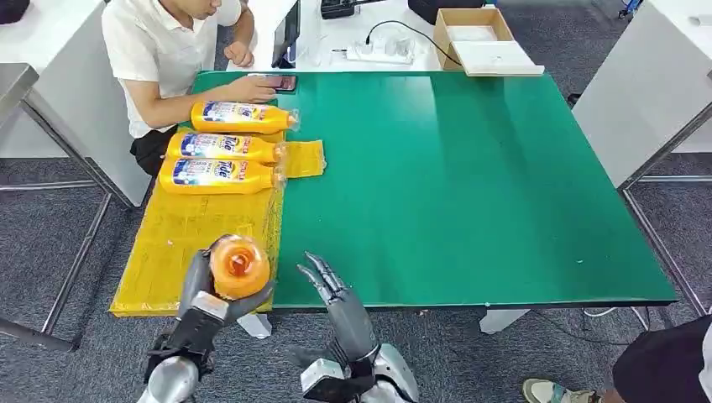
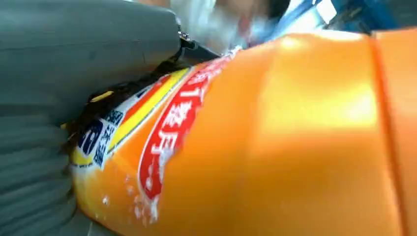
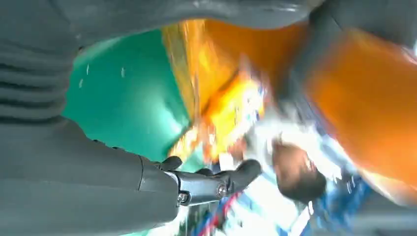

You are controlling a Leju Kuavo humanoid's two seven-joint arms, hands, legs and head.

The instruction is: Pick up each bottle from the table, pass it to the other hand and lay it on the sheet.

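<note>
left hand [image 1: 220, 290] fingers clasped, right hand [image 1: 336, 294] fingers apart

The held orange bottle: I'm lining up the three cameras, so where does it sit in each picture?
Head view: the held bottle is at lower left, cap toward the camera, gripped by the left hand.
Left wrist view: bottle label and orange body across most of the picture.
Right wrist view: blurred orange mass at the right edge.
Shared landmark: green table, also in the right wrist view.

A person in a white shirt [image 1: 164, 59] is seated at the far left corner of the green tabletop [image 1: 470, 185], one hand laid on a phone [image 1: 281, 82] — beyond, a cardboard box [image 1: 480, 39] and a power strip [image 1: 382, 52] are seen on a white desk.
</note>
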